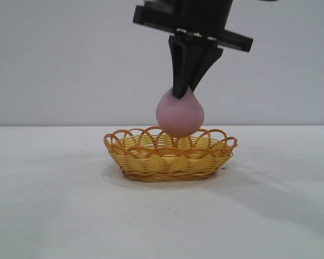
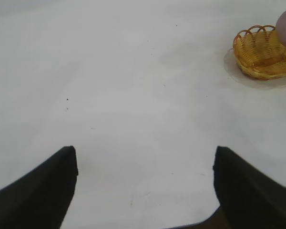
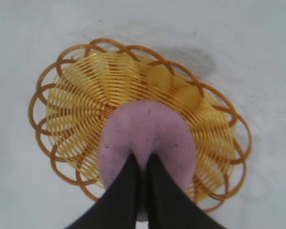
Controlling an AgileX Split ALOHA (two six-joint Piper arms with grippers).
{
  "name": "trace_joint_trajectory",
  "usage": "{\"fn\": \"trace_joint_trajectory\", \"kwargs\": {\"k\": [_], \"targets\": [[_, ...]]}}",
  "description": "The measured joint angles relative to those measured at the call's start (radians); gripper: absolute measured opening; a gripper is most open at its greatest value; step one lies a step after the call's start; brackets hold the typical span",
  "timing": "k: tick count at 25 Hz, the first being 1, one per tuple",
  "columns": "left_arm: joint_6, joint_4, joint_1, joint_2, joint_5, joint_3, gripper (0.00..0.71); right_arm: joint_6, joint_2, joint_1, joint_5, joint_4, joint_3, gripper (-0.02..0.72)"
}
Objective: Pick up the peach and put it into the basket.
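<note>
Plain white table [image 1: 54, 216], one basket [image 1: 170, 162], one peach [image 1: 180, 114] right above its rim, right gripper [image 1: 184, 91] pinching the peach's tip, left gripper [image 2: 143, 186] spread wide, well off from basket, loads of open room all round

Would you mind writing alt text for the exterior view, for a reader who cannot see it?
The right gripper reaches down from above, its black fingers pinching the pointed top of the pink peach, which hangs just over the yellow wicker basket. The basket sits on a white table before a plain pale wall.
</note>
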Motion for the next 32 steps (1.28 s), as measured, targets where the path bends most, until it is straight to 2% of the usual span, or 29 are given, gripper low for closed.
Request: {"fn": "trace_joint_trajectory", "kwargs": {"k": [6, 11, 12, 14, 27, 32], "targets": [[0.000, 0.000, 0.000, 0.000, 0.000, 0.000, 0.524, 0.000, 0.002, 0.000, 0.000, 0.002, 0.000, 0.321], [0.000, 0.000, 0.000, 0.000, 0.000, 0.000, 0.524, 0.000, -0.017, -0.015, -0.001, -0.010, 0.000, 0.316], [0.000, 0.000, 0.000, 0.000, 0.000, 0.000, 0.524, 0.000, -0.029, -0.026, -0.001, -0.017, 0.000, 0.357], [0.000, 0.000, 0.000, 0.000, 0.000, 0.000, 0.524, 0.000, -0.063, -0.057, 0.001, -0.031, 0.000, 0.342], [0.000, 0.000, 0.000, 0.000, 0.000, 0.000, 0.524, 0.000, -0.149, -0.409, 0.094, -0.108, 0.000, 0.342], [0.000, 0.000, 0.000, 0.000, 0.000, 0.000, 0.524, 0.000, -0.149, -0.507, 0.154, -0.123, 0.000, 0.342]]}}
